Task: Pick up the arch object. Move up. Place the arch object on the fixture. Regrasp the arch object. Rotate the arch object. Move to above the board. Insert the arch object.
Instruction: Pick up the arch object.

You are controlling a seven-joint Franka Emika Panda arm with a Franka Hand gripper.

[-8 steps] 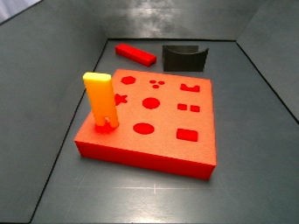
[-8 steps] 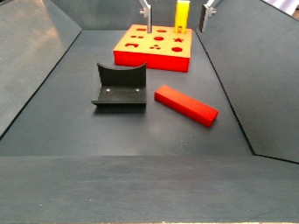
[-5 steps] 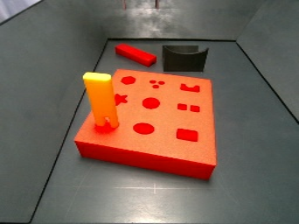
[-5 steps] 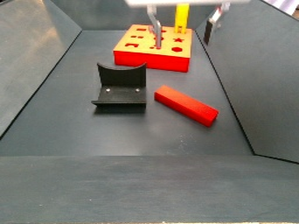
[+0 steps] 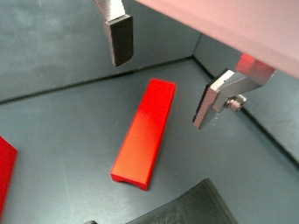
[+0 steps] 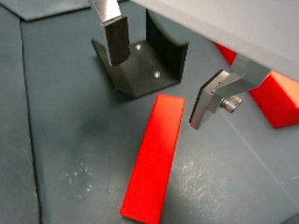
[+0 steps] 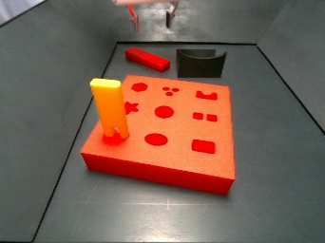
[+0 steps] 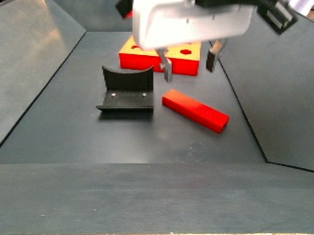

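The arch object, a slim bright-red bar (image 7: pixel 148 59), lies flat on the floor beside the fixture (image 7: pixel 200 63); it also shows in the other side view (image 8: pixel 196 110). My gripper (image 8: pixel 186 62) is open and empty, hovering above the bar. In both wrist views the bar (image 5: pixel 146 131) (image 6: pixel 156 157) lies below the gap between my fingers (image 5: pixel 119 39) (image 6: pixel 211 98), and they do not touch it. The dark fixture (image 6: pixel 146 61) (image 8: pixel 127 92) stands empty. The red-orange board (image 7: pixel 165 128) lies apart from the bar; the gripper partly hides it in a side view (image 8: pixel 138 55).
A yellow-topped orange peg (image 7: pixel 108 109) stands upright in the board. Dark sloped walls enclose the floor on all sides. A board corner shows in both wrist views (image 5: pixel 6 175) (image 6: pixel 281 92).
My gripper has come lower above the bar. It now hides the peg in a side view. The bar, fixture and board have not moved.
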